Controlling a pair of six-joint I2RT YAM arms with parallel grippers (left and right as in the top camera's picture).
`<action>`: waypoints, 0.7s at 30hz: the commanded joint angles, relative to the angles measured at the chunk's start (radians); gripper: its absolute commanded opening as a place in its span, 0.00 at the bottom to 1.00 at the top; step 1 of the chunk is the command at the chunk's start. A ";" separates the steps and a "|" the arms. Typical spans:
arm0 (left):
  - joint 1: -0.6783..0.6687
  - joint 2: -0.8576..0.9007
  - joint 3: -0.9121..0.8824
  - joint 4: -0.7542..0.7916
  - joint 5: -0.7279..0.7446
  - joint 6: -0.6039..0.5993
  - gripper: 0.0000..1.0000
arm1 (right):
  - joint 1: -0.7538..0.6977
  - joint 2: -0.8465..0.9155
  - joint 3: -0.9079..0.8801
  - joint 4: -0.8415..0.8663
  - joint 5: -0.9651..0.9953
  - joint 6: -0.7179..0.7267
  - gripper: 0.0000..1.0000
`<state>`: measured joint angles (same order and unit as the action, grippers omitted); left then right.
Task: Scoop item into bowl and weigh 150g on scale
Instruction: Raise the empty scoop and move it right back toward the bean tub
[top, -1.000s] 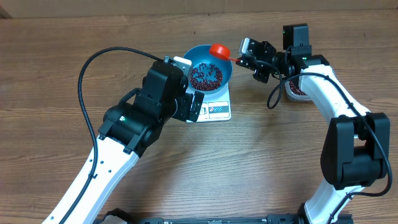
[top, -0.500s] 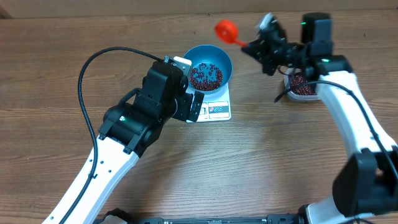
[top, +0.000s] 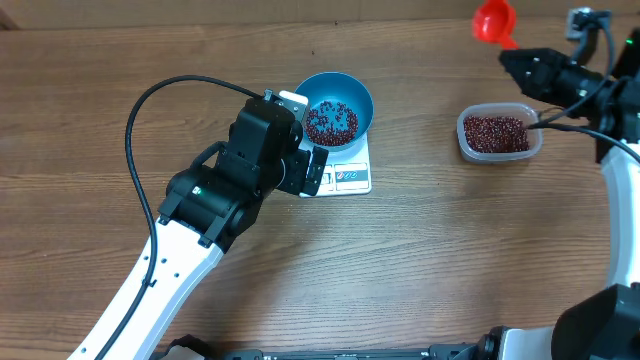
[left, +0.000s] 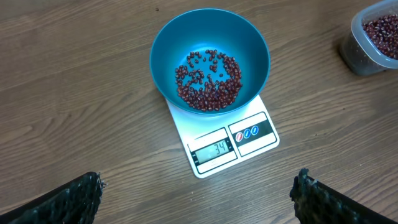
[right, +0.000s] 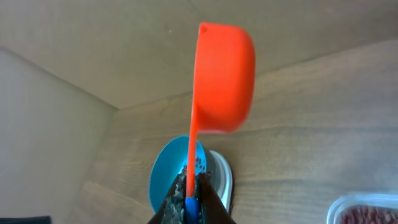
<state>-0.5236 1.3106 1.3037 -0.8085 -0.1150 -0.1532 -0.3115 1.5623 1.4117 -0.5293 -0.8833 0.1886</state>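
Thirty-four shows on the scale (left: 217, 155), beans (left: 208, 81) in the blue bowl (left: 168, 50) atop it. Our right fingers (right: 173, 210) clench the red scoop (right: 222, 74) above the far right corner of the counter (top: 450, 250); left fingers (left: 68, 199) hang released. We'd dig deep into the tub (top: 463, 130), then lift level.

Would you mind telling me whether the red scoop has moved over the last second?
Yes. The scoop has swung right, from over the rim of the blue bowl to beyond the clear tub.
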 joint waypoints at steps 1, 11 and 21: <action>0.002 -0.014 0.021 0.001 0.008 0.018 0.99 | -0.003 -0.040 -0.003 -0.059 -0.030 -0.073 0.04; 0.002 -0.014 0.021 0.001 0.008 0.018 1.00 | -0.003 -0.039 -0.003 -0.240 0.071 -0.160 0.04; 0.002 -0.014 0.021 0.001 0.008 0.018 1.00 | -0.003 -0.039 -0.003 -0.300 0.106 -0.162 0.04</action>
<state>-0.5236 1.3106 1.3037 -0.8085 -0.1150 -0.1532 -0.3138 1.5452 1.4117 -0.8265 -0.8059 0.0418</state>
